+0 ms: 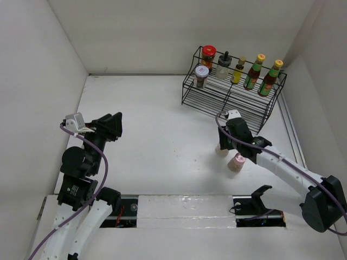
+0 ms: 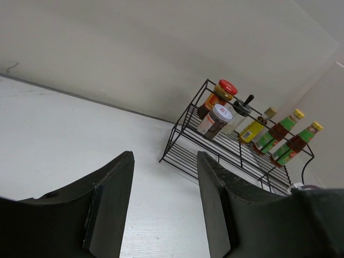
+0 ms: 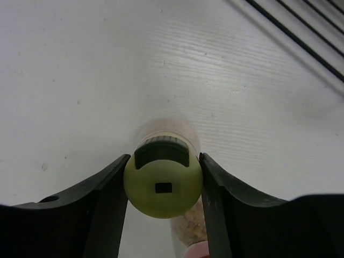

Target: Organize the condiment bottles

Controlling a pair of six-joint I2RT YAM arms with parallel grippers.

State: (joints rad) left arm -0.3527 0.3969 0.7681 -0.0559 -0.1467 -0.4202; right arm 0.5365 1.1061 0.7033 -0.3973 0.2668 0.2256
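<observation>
My left arm (image 1: pixel 81 162) folds up at the near left, and my left tool (image 1: pixel 112 128) holds its fingers part open (they point far-right). My right arm (image 1: pixel 282 162) stretches forward and inward, wrist pitched down. My right tool (image 1: pixel 226 142) presses both fingers (image 3: pixel 107 199) against the cream bottle (image 3: pixel 163 185).

We see bright, even light from overhead on the white bench (image 1: pixel 162 124); shadows are soft and short. Glare streaks its near edge and sheens beside the cream bottle (image 3: pixel 163 185) in the right wrist view, where the dark fingers (image 3: pixel 102 209) lose detail.
</observation>
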